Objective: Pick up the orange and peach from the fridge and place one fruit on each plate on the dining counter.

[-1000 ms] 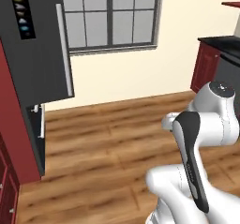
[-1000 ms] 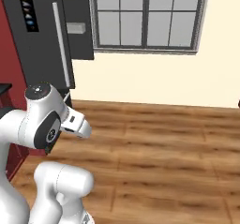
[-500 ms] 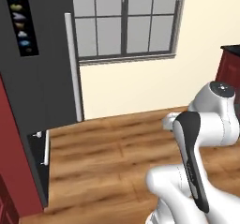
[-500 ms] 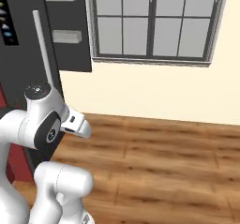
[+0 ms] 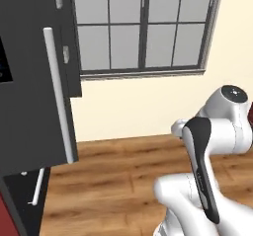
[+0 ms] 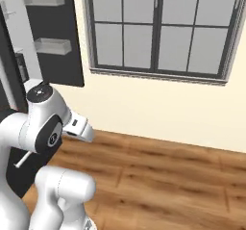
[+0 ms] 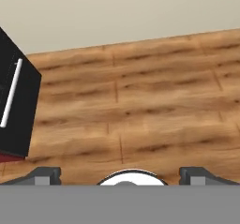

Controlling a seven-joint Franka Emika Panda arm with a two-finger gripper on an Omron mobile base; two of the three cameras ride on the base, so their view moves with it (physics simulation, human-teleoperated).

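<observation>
below the hand, past the gripper, lies a wooden floor of long warm brown planks with dark grain streaks and thin seams. the two small dark finger tips sit far apart at the bottom of the hand view, spread wide with a round white, dark-rimmed thing showing between them. up and to the left of the finger tips in that view stands a flat matt dark grey panel, the low part of the fridge, with a slim pale bar running along it. beyond the floor a plain cream wall runs across the top.

from the left base view the fridge is a tall, smooth dark grey slab to the left of the folded white arm, well apart from it. its long silver bar handle is a round, satin rod standing upright along the door's edge, and a shorter pale bar sits lower down on the dark front. from the right base view a dark door panel carries white box-shaped door bins stacked one over the other. a large window with a dark frame and thin bars cuts pale grey panes into rectangles above a ledge, set in the cream wall.
</observation>
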